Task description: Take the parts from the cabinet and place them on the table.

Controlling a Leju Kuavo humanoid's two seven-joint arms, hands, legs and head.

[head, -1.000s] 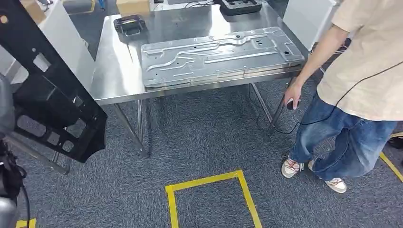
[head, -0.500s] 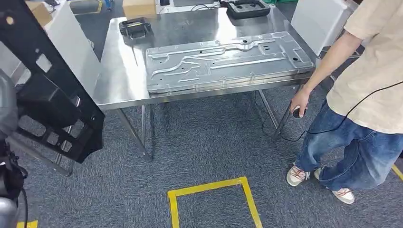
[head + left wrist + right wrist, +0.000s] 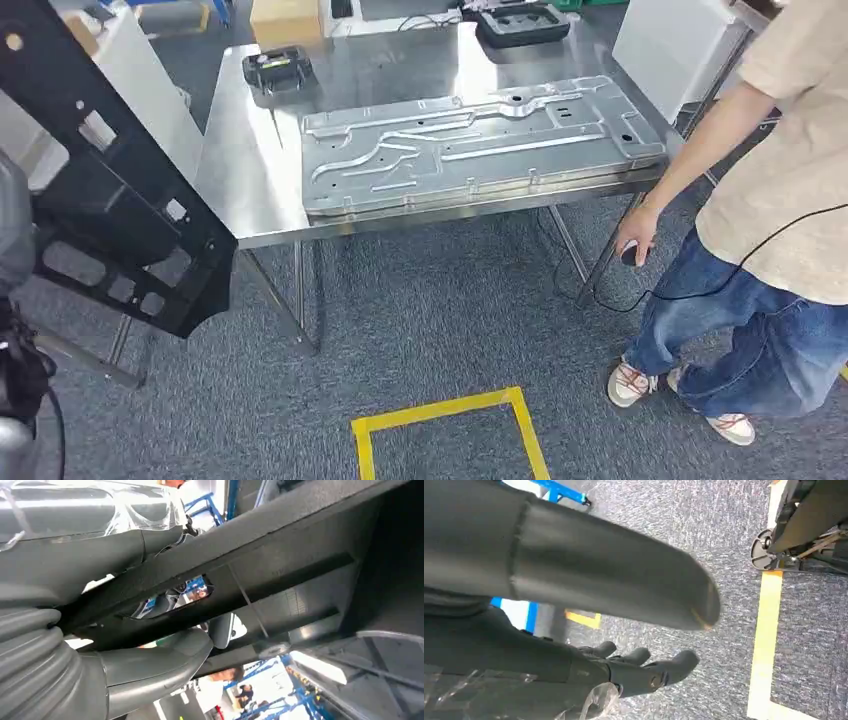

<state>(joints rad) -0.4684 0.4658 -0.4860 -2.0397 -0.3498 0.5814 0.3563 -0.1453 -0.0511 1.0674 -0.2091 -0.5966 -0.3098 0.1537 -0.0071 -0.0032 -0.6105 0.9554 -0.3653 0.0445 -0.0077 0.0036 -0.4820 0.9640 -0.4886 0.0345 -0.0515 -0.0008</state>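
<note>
Left hand [image 3: 150, 660]: grasping the black perforated panel [image 3: 110, 190], thumb under one of its ribs in the left wrist view, the hold apparently taken at one edge; the panel is carried raised and tilted at the robot's left, apart from the bench [image 3: 250, 170] and just short of its near left corner; right hand [image 3: 639, 670]: released, fingers spread, nothing in it, hanging above the carpet; bench holds a large pressed metal plate [image 3: 480, 140] across most of its front, a small black part [image 3: 275, 68] at the far left and another black part [image 3: 522, 20] at the far edge; hazards, as judged: little bare surface left for a panel this wide, so it may land on the plate or overhang the edge and tip off; its lower corner may strike the bench corner or leg on approach; a one-handed edge hold may let it swing or slip; a person [image 3: 790, 200] stands near the right end.
</note>
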